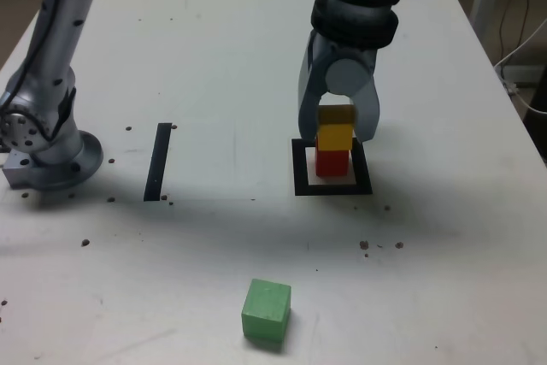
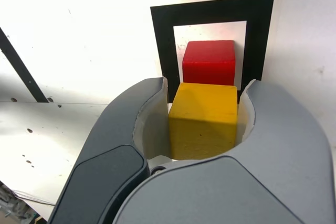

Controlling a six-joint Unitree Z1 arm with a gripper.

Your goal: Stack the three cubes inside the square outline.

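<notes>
Exterior view: the grey two-fingered gripper (image 1: 339, 117) of the arm stands over the square outline of black tape with a white centre (image 1: 300, 168), clasping the small matte yellow cube (image 1: 335, 136) between its jaws. That yellow cube sits directly above the small matte red cube (image 1: 332, 162), which rests inside the outline; whether the two faces touch or a sliver of gap remains cannot be told. In the wrist view the yellow cube (image 2: 203, 120) is pinched on two opposite sides by the pale inner pads (image 2: 153, 124), and the red cube (image 2: 209, 62) shows just past it within the outline (image 2: 214, 10), its edges roughly parallel to the yellow one's. The small matte green cube (image 1: 266, 311) lies well apart from the outline, toward the camera and to the exterior view's left. My judgement: the coming move turns on the yellow cube being squarely over the red one, then letting go and fetching green.
</notes>
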